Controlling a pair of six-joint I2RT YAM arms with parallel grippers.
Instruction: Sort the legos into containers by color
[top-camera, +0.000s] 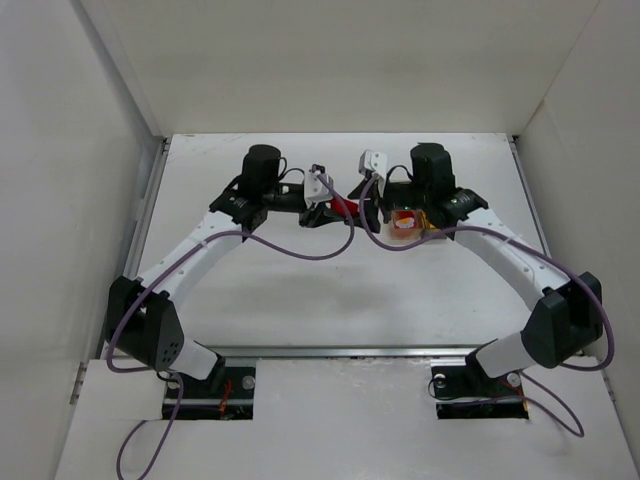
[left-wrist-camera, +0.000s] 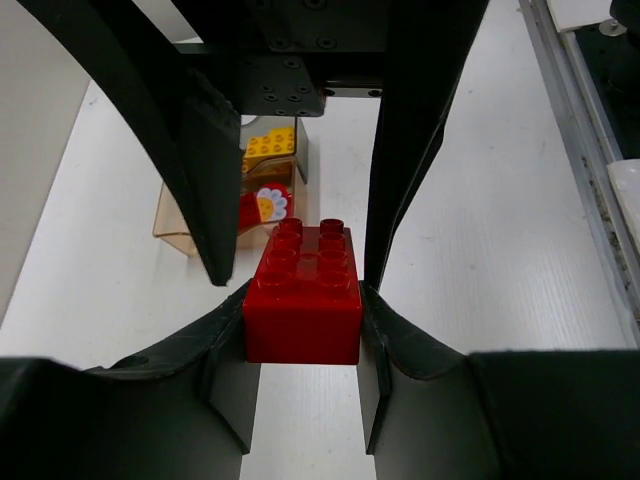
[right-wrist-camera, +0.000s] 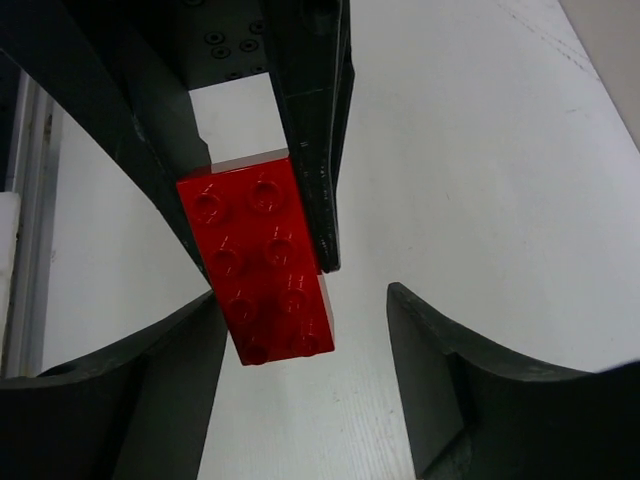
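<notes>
My left gripper (left-wrist-camera: 305, 300) is shut on a red lego (left-wrist-camera: 305, 290), held above the table by its sides. In the right wrist view the same red lego (right-wrist-camera: 262, 262) sticks out between my right gripper's (right-wrist-camera: 305, 295) open jaws, close to its left finger (right-wrist-camera: 150, 390) and apart from the other. In the top view both grippers meet at mid-table, left gripper (top-camera: 320, 212), right gripper (top-camera: 373, 210), with the lego (top-camera: 346, 207) between them. The amber container (left-wrist-camera: 175, 225) holds a red piece with a flower print (left-wrist-camera: 262, 205). The grey container beside it holds a yellow lego.
The amber container (top-camera: 406, 226) sits just under the right arm's wrist. White walls close in the table (top-camera: 330, 300) on the left, right and back. A metal rail (left-wrist-camera: 575, 150) runs along the table's edge in the left wrist view.
</notes>
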